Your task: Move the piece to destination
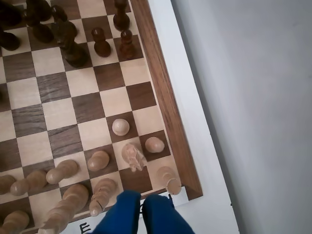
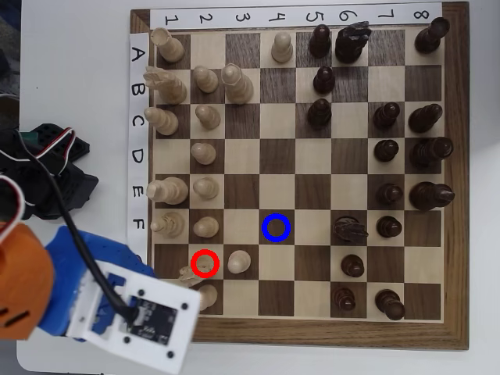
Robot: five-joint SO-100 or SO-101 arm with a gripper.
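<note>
The piece [image 1: 133,157] is a small pale cream carved chessman standing one square in from the board's near right corner in the wrist view. From overhead its base [image 2: 188,272] shows inside the red ring [image 2: 205,262], its head just outside. The destination [image 2: 276,227] is the dark square with the blue ring, bare, two columns right and one row up. My gripper [image 1: 142,199] enters the wrist view from the bottom, its blue fingers [image 1: 119,214] pressed together, empty, just short of the piece. Overhead, the white wrist plate [image 2: 148,316] hides the fingers.
Light pawns [image 1: 120,126] [image 1: 154,145] and a light rook [image 1: 168,179] crowd the piece. More light pieces [image 2: 205,226] fill the left columns overhead and dark pieces [image 2: 350,228] the right. The board's wooden rim [image 1: 165,97] runs along the right of the wrist view.
</note>
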